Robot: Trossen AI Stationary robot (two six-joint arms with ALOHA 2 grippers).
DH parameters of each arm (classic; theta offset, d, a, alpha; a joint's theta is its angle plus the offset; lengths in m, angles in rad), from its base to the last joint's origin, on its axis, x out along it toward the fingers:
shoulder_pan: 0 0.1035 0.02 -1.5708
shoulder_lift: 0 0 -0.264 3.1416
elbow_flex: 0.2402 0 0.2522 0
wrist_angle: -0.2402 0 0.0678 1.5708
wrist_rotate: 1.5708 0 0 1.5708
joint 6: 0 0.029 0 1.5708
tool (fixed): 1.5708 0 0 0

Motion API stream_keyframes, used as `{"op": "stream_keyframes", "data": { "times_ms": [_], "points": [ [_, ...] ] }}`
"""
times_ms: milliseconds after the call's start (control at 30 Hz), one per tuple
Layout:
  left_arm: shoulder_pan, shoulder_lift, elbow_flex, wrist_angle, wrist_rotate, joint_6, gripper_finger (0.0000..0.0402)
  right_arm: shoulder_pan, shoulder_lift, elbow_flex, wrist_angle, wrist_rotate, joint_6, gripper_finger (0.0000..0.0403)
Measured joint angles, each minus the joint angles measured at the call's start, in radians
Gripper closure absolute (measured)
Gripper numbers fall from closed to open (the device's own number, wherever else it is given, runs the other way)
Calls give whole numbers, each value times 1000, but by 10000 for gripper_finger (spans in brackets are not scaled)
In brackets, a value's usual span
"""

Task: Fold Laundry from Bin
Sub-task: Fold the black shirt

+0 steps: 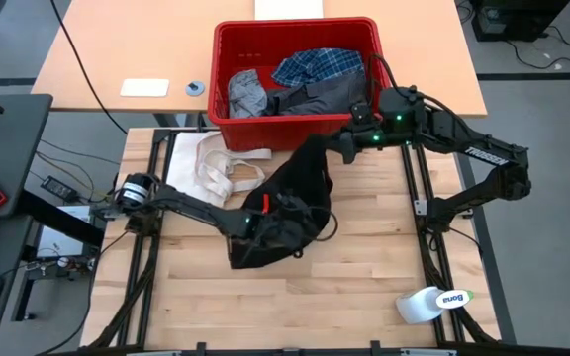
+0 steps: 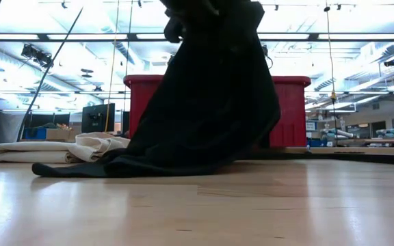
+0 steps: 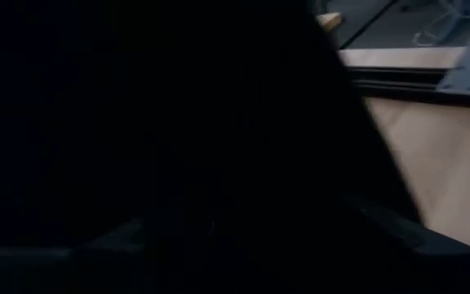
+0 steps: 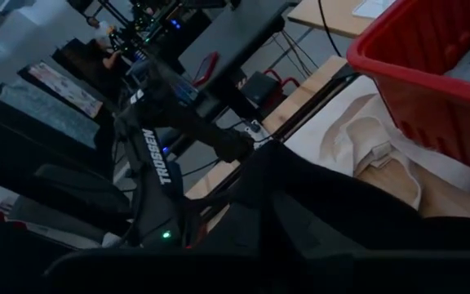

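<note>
On the butcher-block table (image 1: 364, 287), one large black garment (image 1: 285, 203) is hanging from the right gripper, its lower part pooling on the wood just in front of the red bin (image 1: 224, 59). The right gripper (image 1: 327, 146) is pinching the garment's upper corner beside the bin's front wall, fingers clamped on the cloth. The left gripper (image 1: 270, 210) is sitting buried in the middle of the black fabric; its fingers are apart, though whether they are closing I cannot tell, and its wrist view is mostly filled with dark cloth.

Three more garments are lying inside the bin: one blue-and-white plaid shirt (image 1: 317, 64), one light grey piece (image 1: 247, 94) and one dark grey piece (image 1: 325, 96). One cream-white cloth with strap loops (image 1: 211, 168) is spreading on the table left of the black garment, touching its edge.

One white roll labelled "Bona" (image 1: 433, 302) is lying near the table's front right corner. Behind the bin, a tan desk (image 1: 117, 49) is carrying one white card (image 1: 144, 87) and one small round disc (image 1: 196, 88). In the low view, a room with ceiling strip lights (image 2: 53, 35) is stretching behind the table.
</note>
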Motion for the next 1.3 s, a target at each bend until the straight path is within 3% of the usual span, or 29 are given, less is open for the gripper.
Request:
{"op": "stream_keyframes", "data": {
  "times_ms": [100, 200, 300, 433, 500, 633, 967, 1167, 1300],
  "points": [
    [30, 0, 0, 38, 6, 1, 160, 0, 0, 0, 1, -11, -1, 390],
    [53, 0, 0, 85, 89, 8, 193, 0, 0, 0, 2, -34, -17, 390],
    [55, 0, 0, 146, 149, 44, 259, -3, -8, 0, -16, -35, -48, 390],
    [32, -12, 0, 165, 129, 95, 362, -27, -30, 0, -40, -28, -72, 390],
    [19, -30, -1, 161, 94, 122, 388, -40, -42, 0, -52, -25, -79, 390],
    [5, -70, 0, 177, 51, 194, 387, -64, -63, 0, -69, -25, -90, 390],
    [-15, -244, -1, 180, 78, 324, 396, -120, -77, 0, -144, -24, -162, 388],
    [-66, -408, -1, 141, 82, 384, 392, -134, -81, 0, -235, -82, -334, 388],
    [-92, -495, -1, 75, 25, 393, 391, -133, -102, 0, -266, -98, -452, 387]
  ]
}}
